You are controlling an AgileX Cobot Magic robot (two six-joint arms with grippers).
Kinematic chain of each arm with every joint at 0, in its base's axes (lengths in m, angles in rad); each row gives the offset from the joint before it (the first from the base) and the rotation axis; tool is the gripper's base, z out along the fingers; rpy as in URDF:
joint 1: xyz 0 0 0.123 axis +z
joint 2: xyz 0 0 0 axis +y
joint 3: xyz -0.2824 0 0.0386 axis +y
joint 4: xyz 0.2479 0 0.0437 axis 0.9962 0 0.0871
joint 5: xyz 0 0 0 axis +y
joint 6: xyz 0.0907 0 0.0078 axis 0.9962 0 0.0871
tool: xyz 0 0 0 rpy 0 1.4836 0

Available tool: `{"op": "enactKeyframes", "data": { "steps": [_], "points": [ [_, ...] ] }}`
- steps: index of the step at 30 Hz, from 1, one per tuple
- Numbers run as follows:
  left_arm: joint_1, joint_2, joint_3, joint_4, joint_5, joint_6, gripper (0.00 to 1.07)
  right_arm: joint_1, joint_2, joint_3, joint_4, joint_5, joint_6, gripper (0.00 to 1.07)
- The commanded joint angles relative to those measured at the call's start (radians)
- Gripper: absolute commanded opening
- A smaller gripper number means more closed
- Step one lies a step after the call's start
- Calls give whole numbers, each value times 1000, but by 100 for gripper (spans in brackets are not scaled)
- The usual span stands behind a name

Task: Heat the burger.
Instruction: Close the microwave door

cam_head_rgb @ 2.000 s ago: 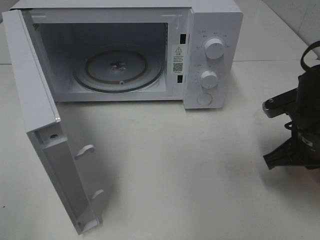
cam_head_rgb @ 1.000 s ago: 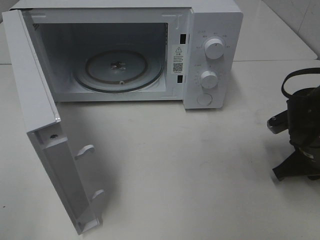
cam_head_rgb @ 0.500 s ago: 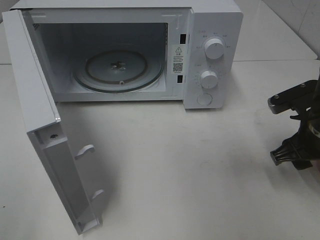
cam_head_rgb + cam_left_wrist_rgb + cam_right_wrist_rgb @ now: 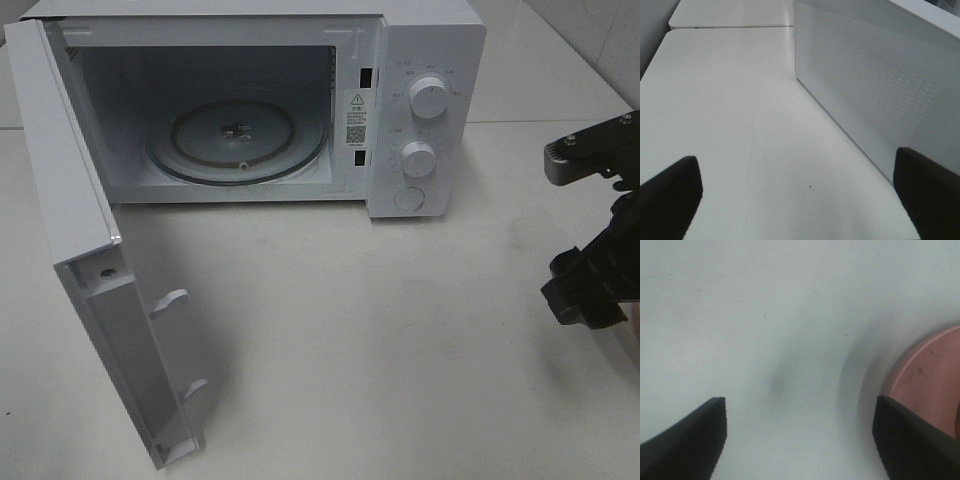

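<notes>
Since the earlier frames the right gripper [image 4: 590,235] has risen at the table's right edge and its jaws have spread; in its wrist view the two dark fingers [image 4: 687,440] stand wide apart with nothing between them, above bare white table [image 4: 780,315], one finger overlapping the curved rim of a matte pink plate [image 4: 927,377]; the burger cannot be made out (only a reddish sliver shows at the frame edge, too small to name). The left gripper [image 4: 800,195], unseen from the high camera, is likewise spread wide and empty, its blunt black fingertips [image 4: 670,192] over the smooth tabletop beside the dotted white outer face of the microwave door [image 4: 880,85]. Only the high view shows the microwave [image 4: 425,110] open, glass turntable [image 4: 240,140] bare, two round knobs [image 4: 430,98] on its panel.
</notes>
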Motion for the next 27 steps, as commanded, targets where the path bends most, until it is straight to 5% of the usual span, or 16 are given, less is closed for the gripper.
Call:
{"op": "enactKeyframes", "data": {
  "steps": [1, 27],
  "points": [
    [3, -21, 4, -6, -7, -4, 98, -2, -116, -2, 113, 66, -103, 78],
    [3, -21, 4, -6, -7, -4, 98, -5, -726, -1, 142, 508, -110, 76]
  ]
}}
